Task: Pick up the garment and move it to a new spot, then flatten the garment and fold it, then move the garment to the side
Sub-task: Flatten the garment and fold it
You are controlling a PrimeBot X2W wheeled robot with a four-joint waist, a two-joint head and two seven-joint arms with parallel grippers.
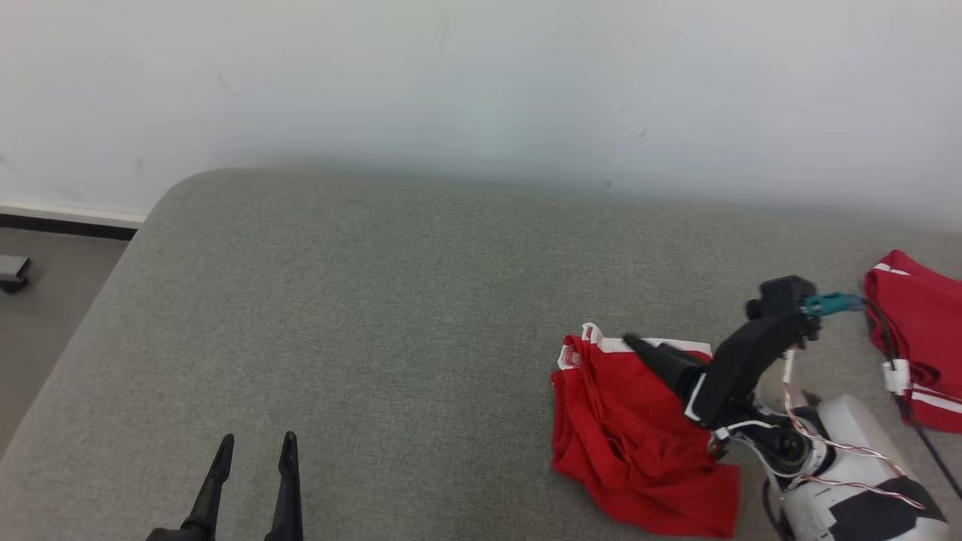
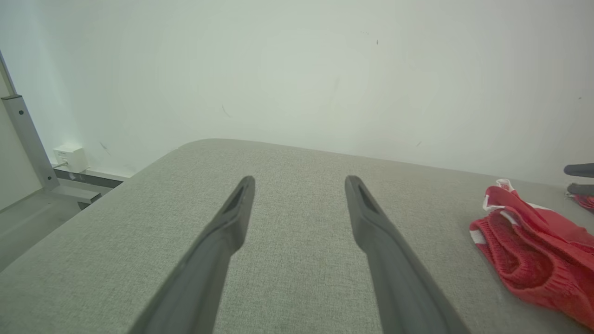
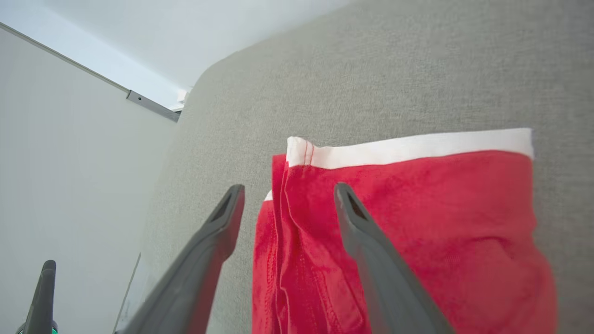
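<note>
Fingers (image 3: 359, 232) of right gripper (image 3: 285, 190) stood wide apart, holding nothing, over red garment (image 1: 631, 443).
Red garment lay crumpled on grey pad (image 1: 376, 300), at the pad's near right. Its white-trimmed hem sat just past the right fingertips, with red cloth showing between them; contact could not be told. Left gripper (image 1: 255, 439) was also wide and empty, over the pad's near left. Count: two grippers, two garments; second garment (image 1: 921, 346) at the pad's right edge.
</note>
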